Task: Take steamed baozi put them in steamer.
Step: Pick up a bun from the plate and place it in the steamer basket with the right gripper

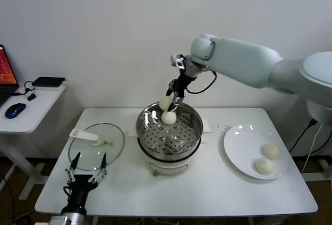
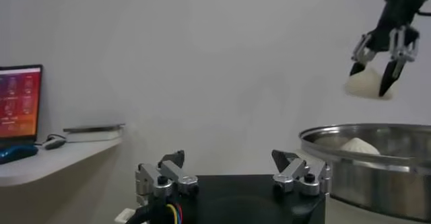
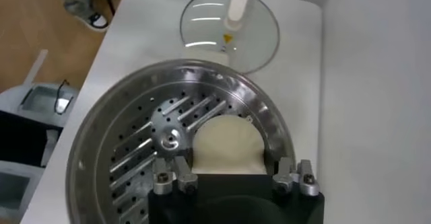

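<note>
One steamed baozi [image 1: 168, 117] already lies at the far rim inside the steamer [image 1: 193, 115], the right gripper [image 1: 173, 98] pinches a second bun [image 1: 165, 102] above that rim, and two buns [image 1: 267, 158] remain on the plate [image 1: 236, 152] near the table's right edge, while the left gripper [image 1: 86, 169], its fingers spread, waits at the front left corner.

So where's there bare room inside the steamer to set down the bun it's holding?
The steamer's near and right perforated floor is bare. The far side is crowded: one baozi lies there, and the right hand holds another bun above that rim.
</note>
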Action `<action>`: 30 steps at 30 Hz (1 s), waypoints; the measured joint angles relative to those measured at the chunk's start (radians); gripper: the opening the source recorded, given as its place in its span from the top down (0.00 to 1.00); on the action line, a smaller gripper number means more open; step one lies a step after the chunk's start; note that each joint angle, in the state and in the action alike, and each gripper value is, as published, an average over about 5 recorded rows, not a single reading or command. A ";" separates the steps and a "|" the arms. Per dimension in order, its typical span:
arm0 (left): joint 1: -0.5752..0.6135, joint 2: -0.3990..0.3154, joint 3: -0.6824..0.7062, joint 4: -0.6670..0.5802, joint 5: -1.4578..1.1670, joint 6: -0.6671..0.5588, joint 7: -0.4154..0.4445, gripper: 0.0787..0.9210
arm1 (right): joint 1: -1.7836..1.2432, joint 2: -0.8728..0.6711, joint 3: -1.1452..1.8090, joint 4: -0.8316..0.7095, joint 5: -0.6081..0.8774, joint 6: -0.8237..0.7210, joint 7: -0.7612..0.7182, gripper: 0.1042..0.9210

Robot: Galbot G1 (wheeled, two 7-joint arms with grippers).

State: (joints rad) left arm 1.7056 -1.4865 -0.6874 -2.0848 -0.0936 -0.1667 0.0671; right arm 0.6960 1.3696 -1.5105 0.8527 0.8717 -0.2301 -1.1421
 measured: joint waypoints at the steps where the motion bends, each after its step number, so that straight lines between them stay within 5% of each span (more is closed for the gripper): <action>1: 0.000 0.001 -0.001 0.001 -0.001 -0.001 0.000 0.12 | -0.008 0.014 -0.001 -0.009 -0.004 0.000 -0.001 0.31; 30: -0.009 0.002 -0.006 0.007 -0.004 0.003 0.000 0.12 | -0.182 0.190 0.024 -0.161 -0.116 0.028 -0.011 0.32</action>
State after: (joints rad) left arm 1.6962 -1.4843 -0.6931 -2.0781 -0.0975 -0.1634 0.0667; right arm 0.5136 1.5593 -1.4868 0.6918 0.7557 -0.2025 -1.1535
